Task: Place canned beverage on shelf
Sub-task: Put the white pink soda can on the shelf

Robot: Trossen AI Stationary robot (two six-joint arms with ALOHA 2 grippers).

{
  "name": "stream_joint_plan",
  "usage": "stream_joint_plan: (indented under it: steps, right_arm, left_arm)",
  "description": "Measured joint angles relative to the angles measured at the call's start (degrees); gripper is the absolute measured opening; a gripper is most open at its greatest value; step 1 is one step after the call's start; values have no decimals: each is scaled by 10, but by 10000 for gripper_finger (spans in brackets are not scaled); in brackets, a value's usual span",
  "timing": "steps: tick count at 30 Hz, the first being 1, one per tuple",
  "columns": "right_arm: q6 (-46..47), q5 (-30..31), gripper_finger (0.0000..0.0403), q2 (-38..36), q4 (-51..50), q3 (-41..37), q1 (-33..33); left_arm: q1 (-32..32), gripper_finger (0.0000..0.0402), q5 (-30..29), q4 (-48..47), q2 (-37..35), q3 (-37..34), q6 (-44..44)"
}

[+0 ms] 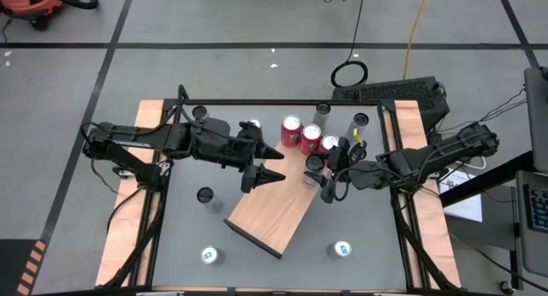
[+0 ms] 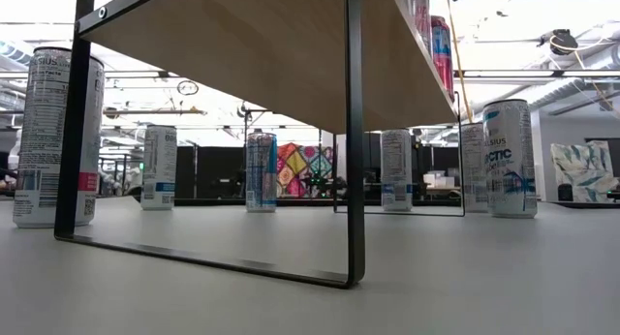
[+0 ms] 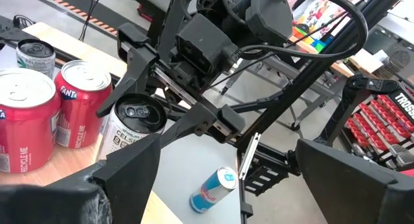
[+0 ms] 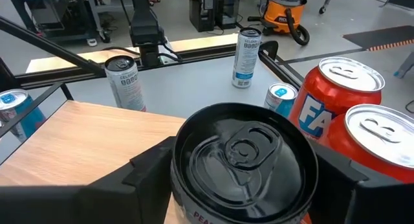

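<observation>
black-topped can between right pincer fingers, red cans beside

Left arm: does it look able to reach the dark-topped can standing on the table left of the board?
Probably yes. The left claw hangs open near the dark-topped can, and nothing stands between them. The right claw sits around a black-topped can on the far side of the shelf.

I see an orange shop vacuum at upper left, and a yellow cable at upper right.
</observation>
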Motion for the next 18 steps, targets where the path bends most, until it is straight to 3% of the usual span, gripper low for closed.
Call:
stream_joint_plan:
  steps: [18]
  right_arm:
    - [14, -6, 255, -11, -18, 0, 0]
  left_arm:
    - [0, 364, 0, 0, 0, 0, 0]
